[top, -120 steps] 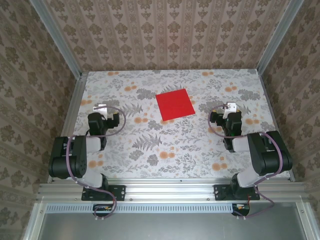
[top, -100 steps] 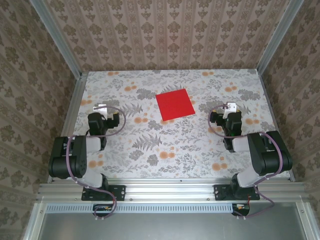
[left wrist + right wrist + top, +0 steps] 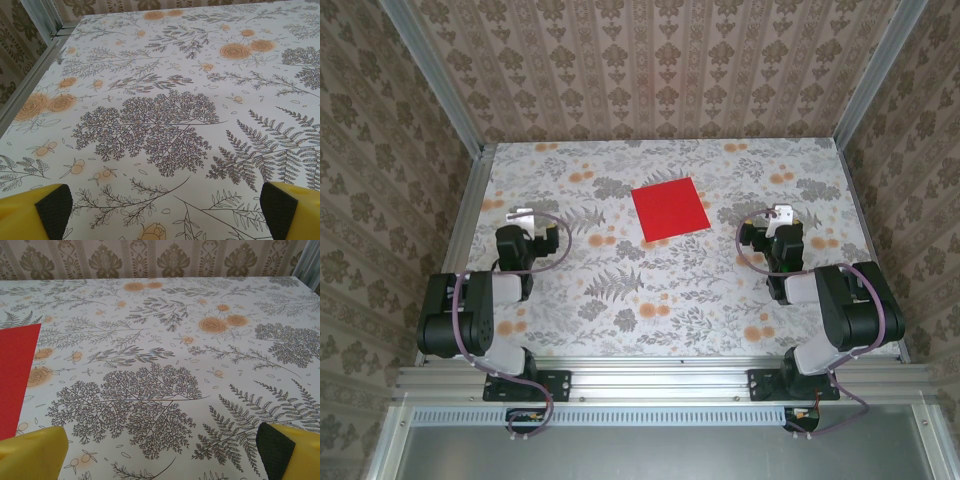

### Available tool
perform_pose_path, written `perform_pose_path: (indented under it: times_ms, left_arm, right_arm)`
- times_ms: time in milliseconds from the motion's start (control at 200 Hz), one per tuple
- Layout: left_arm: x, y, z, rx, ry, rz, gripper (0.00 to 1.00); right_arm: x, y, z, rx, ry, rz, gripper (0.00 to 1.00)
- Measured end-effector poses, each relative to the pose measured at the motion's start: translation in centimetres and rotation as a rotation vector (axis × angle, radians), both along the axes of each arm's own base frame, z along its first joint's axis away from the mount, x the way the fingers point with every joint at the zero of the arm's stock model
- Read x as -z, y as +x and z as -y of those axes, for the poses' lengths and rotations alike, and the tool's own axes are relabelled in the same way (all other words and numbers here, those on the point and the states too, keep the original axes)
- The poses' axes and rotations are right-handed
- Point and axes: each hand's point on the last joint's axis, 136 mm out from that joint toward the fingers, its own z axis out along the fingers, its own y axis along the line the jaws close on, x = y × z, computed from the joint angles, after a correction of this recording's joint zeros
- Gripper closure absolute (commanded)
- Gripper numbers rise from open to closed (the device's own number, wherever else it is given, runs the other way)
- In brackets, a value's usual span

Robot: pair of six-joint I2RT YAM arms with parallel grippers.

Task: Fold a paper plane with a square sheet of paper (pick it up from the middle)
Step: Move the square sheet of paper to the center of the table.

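Note:
The square sheet of paper [image 3: 669, 209] is bright red and lies flat, with no folds, on the far middle of the flowered table [image 3: 650, 290]. My left gripper [image 3: 520, 215] rests to its left and my right gripper [image 3: 780, 213] to its right, both apart from it. In the left wrist view the left gripper [image 3: 167, 212] is open, its yellow fingers [image 3: 52, 202] wide over bare cloth. The right gripper [image 3: 165, 450] is open too, and the sheet's edge [image 3: 15, 375] lies to its left. No paper plane is in view.
Aluminium rails edge the table on the left [image 3: 468, 215], on the right [image 3: 855, 215] and along the front [image 3: 660, 380]. Wallpapered walls close the back and sides. Both arms are folded low near their bases.

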Motion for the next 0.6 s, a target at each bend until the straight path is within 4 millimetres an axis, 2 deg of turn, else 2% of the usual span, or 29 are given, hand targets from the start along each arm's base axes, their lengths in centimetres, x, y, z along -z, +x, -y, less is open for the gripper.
perform_pose_path:
  times_ms: [485, 600]
  left_arm:
    - [0.1, 0.1, -0.3, -0.015, 0.006, -0.014, 0.00]
    - [-0.6, 0.4, -1.2, -0.067, 0.023, -0.047, 0.00]
  right_arm:
    - [-0.1, -0.1, 0.1, 0.010, -0.001, -0.001, 0.00]
    - [-1.7, -0.5, 0.0, 0.021, -0.009, 0.016, 0.00]
